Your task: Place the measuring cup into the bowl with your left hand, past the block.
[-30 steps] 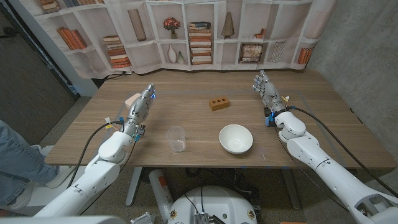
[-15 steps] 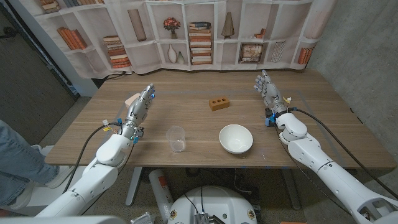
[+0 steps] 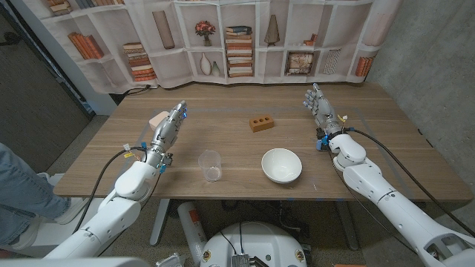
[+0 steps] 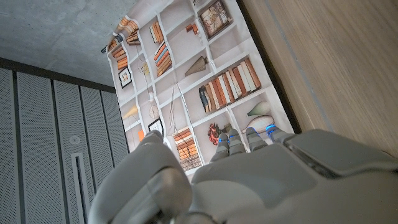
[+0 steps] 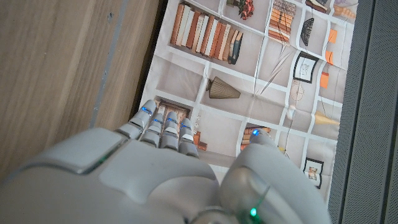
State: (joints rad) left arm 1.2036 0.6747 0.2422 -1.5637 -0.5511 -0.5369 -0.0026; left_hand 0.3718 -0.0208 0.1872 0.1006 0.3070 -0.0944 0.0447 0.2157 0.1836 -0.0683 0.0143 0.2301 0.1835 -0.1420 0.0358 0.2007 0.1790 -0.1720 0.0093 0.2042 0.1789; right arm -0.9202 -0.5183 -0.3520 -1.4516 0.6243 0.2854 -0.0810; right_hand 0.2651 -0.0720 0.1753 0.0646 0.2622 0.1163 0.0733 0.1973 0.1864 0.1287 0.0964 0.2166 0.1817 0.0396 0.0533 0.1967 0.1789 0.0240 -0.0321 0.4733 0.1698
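Measuring cup (image 3: 211,165), clear, upright near table (image 3: 223,119) front edge, at 9 o'clock of white bowl (image 3: 281,165). Brown block (image 3: 261,123) at 11 o'clock of bowl. Left hand (image 3: 166,127) at 10 o'clock of cup, fingers extended, holding nothing. Right hand (image 3: 318,105) at 1 o'clock of bowl, fingers extended, empty.

You see the person (image 3: 18,194) at the head view's lower left cut off by the frame edge. Your left hand (image 4: 249,180) and right hand (image 5: 143,180) are cropped in the wrist views, palms hidden.
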